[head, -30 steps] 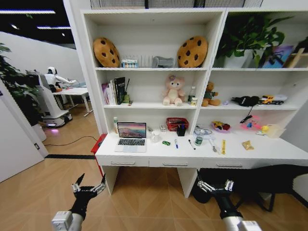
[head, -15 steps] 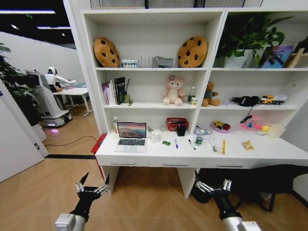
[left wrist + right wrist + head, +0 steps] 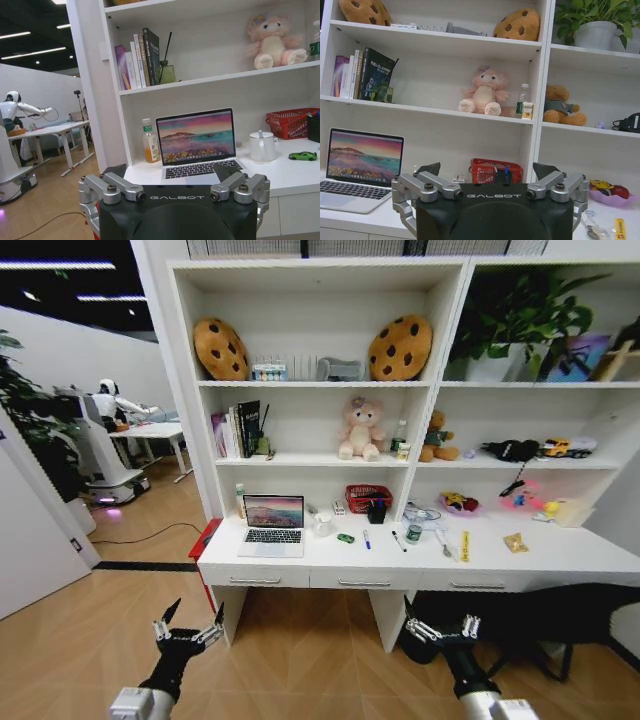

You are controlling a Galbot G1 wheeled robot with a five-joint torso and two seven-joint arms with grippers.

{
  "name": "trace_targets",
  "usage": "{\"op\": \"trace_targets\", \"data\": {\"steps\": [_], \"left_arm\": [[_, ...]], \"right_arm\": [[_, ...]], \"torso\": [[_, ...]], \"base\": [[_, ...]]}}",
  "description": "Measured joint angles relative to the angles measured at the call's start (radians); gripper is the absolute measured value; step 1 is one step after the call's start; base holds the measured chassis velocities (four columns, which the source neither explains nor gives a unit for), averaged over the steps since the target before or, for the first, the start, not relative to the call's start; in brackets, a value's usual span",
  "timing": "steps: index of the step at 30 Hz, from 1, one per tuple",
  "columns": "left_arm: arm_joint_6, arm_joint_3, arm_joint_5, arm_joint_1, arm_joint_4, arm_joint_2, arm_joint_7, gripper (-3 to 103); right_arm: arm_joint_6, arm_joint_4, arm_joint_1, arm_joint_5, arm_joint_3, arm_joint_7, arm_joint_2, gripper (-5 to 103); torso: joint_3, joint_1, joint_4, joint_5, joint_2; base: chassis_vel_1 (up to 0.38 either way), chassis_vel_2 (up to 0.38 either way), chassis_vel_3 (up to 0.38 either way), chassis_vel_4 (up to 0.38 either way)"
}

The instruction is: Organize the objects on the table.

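In front of the table [image 3: 420, 558], left gripper [image 3: 187, 629] and right gripper [image 3: 440, 625] were held higher than the tabletop, fingers spread apart, pointing forward. Laptop [image 3: 272, 524], green toy car [image 3: 345, 537] and pens [image 3: 366, 538] lay on the tabletop.

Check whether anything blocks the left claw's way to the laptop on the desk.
Nothing visible blocks it. The open left claw is held above table height in front of the table, and the laptop sits open near the front edge with clear space before it.
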Motion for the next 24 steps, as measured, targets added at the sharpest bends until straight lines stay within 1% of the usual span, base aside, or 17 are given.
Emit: {"op": "trace_targets", "data": {"steps": [10, 13, 16, 17, 18, 21, 22, 24], "left_arm": [[0.002, 0.000, 0.001, 0.000, 0.004, -0.003, -0.001, 99], [0.002, -0.003, 0.001, -0.001, 0.009, -0.003, -0.002, 99], [0.003, -0.003, 0.000, -0.002, 0.011, -0.003, -0.003, 99], [0.003, -0.003, 0.000, -0.004, 0.013, -0.003, -0.003, 99], [0.000, -0.003, -0.002, -0.008, 0.018, -0.003, -0.006, 99], [-0.002, -0.007, -0.009, -0.014, 0.025, -0.002, -0.012, 99], [-0.002, -0.012, -0.015, -0.017, 0.028, 0.000, -0.015, 99], [-0.002, -0.017, -0.023, -0.019, 0.028, 0.004, -0.016, 99]], "right_arm": [[0.019, -0.001, 0.001, 0.009, -0.008, -0.019, -0.003, 100], [0.031, -0.004, 0.006, 0.020, -0.011, -0.020, -0.003, 100], [0.040, -0.007, 0.010, 0.027, -0.011, -0.023, -0.005, 100], [0.045, -0.008, 0.010, 0.030, -0.011, -0.027, -0.007, 100], [0.056, -0.010, 0.013, 0.034, -0.011, -0.038, -0.008, 100], [0.078, -0.014, 0.018, 0.048, -0.010, -0.063, -0.009, 100], [0.092, -0.015, 0.020, 0.059, -0.010, -0.086, -0.010, 100], [0.096, -0.015, 0.018, 0.062, -0.009, -0.101, -0.010, 100]], "torso": [[0.000, 0.000, 0.0000, 0.0000, 0.000], [0.000, 0.001, 0.0000, -0.0002, 0.000], [0.000, 0.000, 0.0001, 0.0005, 0.000], [0.000, 0.000, 0.0000, -0.0002, 0.000], [0.000, 0.000, 0.0000, -0.0005, 0.000], [0.000, 0.000, -0.0001, 0.0003, 0.000], [0.000, 0.001, 0.0001, 0.0002, 0.000], [0.000, 0.001, 0.0000, -0.0004, -0.001]], "base": [[-0.214, 0.208, 0.216, -0.207], [-0.264, 0.266, 0.302, -0.294], [-0.296, 0.300, 0.302, -0.334], [-0.333, 0.319, 0.310, -0.357], [-0.333, 0.335, 0.353, -0.357], [-0.358, 0.339, 0.353, -0.350], [-0.345, 0.348, 0.341, -0.372], [-0.330, 0.348, 0.308, -0.332]]}}
